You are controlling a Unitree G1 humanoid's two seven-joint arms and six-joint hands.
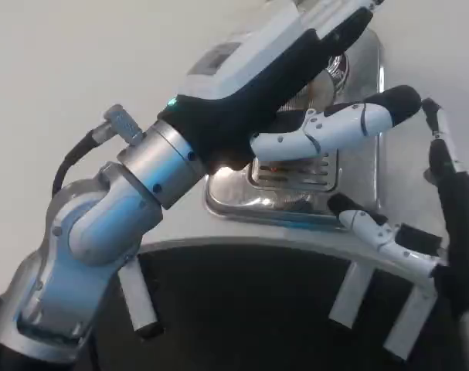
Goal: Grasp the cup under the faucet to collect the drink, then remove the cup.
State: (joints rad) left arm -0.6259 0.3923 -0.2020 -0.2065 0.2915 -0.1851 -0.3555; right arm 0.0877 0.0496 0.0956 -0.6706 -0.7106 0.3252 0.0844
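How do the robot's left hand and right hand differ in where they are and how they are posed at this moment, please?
The left hand reaches up over the metal drip tray, large in the head view; the right hand sits lower, at the tray's near right corner. The left hand's fingers stretch out long, while the right hand shows a thumb pointing left and fingers stretching up. The right holds no cup; whether the left holds one cannot be told. Both have white and black fingers.

Left forearm (103, 224): brushed silver segments with dark screws, black cable looping off a grey connector, small green light at the wrist; left hand (296, 85): white back, black palm, white-and-black fingers (334, 127).
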